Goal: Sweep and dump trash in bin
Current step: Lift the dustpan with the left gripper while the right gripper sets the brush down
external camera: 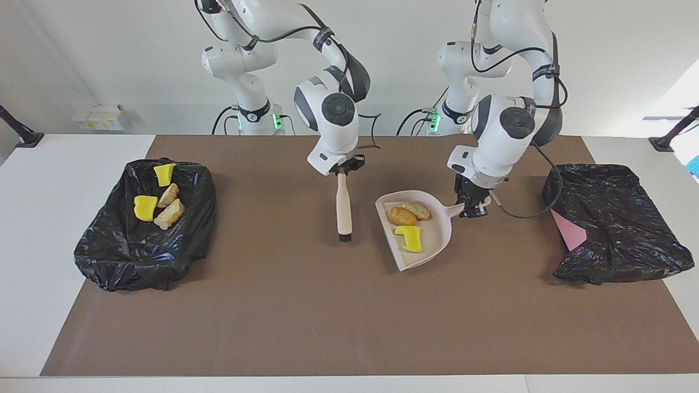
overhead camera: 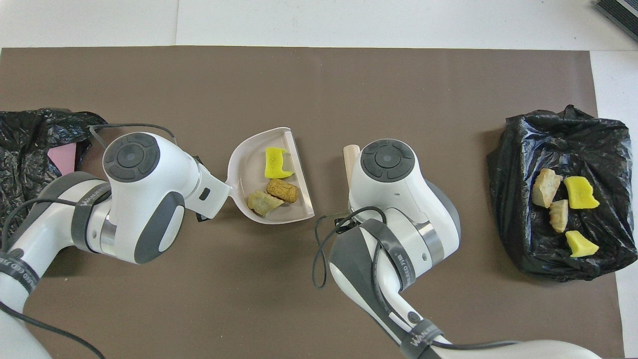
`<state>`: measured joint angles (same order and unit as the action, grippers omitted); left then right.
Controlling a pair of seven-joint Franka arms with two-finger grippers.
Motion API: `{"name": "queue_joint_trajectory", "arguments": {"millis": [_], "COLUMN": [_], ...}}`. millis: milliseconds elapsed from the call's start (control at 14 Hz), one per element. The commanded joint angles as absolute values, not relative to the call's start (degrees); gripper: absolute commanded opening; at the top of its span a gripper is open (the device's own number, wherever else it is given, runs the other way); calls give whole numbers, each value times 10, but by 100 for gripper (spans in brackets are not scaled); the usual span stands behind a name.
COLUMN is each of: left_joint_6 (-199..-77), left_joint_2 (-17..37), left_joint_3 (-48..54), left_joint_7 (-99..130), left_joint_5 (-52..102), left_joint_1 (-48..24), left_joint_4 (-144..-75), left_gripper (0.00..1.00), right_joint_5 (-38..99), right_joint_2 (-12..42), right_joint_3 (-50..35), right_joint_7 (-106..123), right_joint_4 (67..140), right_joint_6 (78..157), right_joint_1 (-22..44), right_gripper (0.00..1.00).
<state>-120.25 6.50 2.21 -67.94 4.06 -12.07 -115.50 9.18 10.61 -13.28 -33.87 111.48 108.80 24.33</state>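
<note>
Pale pink plastic dustpan [external camera: 423, 232], loaded with three spongy trash lumps [external camera: 407, 225], is clamped by the left gripper [external camera: 473, 207] and carried toward the black bag-lined bin [external camera: 617, 229] at three o'clock in the facing view, where tipping is judged next, while the wooden-handled brush [external camera: 343, 210] is gripped by the right gripper [external camera: 343, 169].

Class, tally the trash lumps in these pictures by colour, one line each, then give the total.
Yellow lumps: 3
Pale beige lumps: 3
Orange-brown lumps: 1
Total: 7

White table [external camera: 33, 229], brown mat [external camera: 327, 316] on top; plain pale wall [external camera: 109, 54]; daylight at left arm's end.
</note>
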Motion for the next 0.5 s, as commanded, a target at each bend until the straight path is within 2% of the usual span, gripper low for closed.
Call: {"name": "queue_joint_trajectory", "arguments": {"millis": [0, 215, 429], "left_joint_6": [-1174, -1116, -1069], "left_joint_2": [52, 46, 46], "left_joint_3": [27, 26, 26], "left_joint_7": [-746, -808, -872], "left_joint_5": [71, 94, 116], "left_joint_1": [-76, -32, 25], "left_joint_4": [-1147, -1108, -1076], "left_gripper": [0, 0, 0], "right_joint_5": [130, 160, 186], "right_joint_2": [36, -19, -57], "right_joint_3": [-134, -134, -134], "right_joint_7": [-366, -377, -412], "right_joint_4": [1206, 1295, 1336], "right_joint_6": [1122, 1186, 1195], "right_joint_1": [272, 316, 373], "right_gripper": [0, 0, 0]}}
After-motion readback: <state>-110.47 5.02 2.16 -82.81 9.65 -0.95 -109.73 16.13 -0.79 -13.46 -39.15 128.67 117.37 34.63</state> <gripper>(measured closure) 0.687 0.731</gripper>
